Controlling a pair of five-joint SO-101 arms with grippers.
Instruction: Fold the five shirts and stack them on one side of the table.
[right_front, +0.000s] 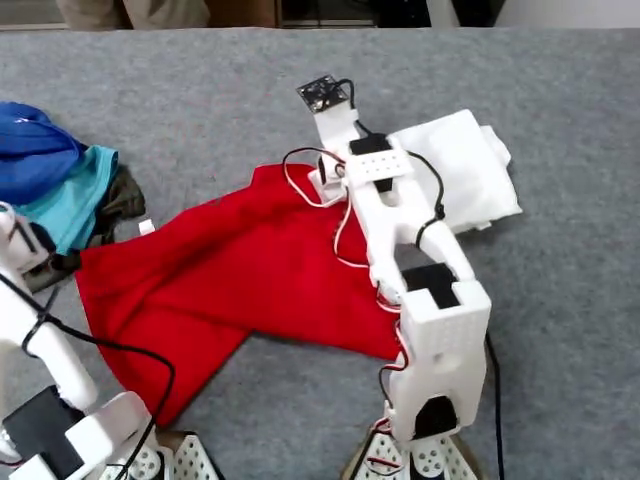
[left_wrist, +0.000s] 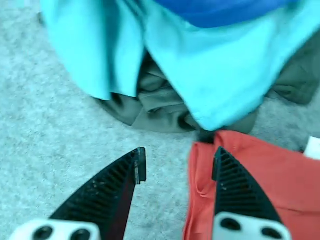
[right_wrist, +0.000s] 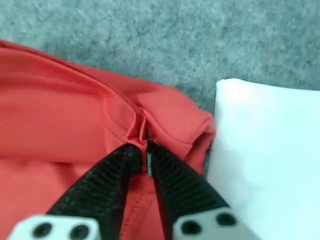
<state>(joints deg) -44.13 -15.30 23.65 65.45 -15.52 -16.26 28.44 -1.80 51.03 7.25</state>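
A red shirt (right_front: 230, 280) lies spread across the middle of the grey table (right_front: 200, 90). My right gripper (right_wrist: 146, 150) is shut on a pinched fold at the shirt's far edge (right_wrist: 75, 125), right beside a folded white shirt (right_wrist: 265, 150). In the high view that gripper (right_front: 325, 185) sits at the red shirt's far corner, next to the white shirt (right_front: 460, 180). My left gripper (left_wrist: 180, 165) is open at the red shirt's left corner (left_wrist: 250, 175), one finger over the cloth and the other over bare table.
A heap of blue (right_front: 35, 150), teal (right_front: 75, 195) and olive (right_front: 120, 195) shirts sits at the table's left edge, just beyond my left gripper. A white tag (right_front: 147, 227) shows at the red shirt's edge. Bare table lies along the far side and the front right.
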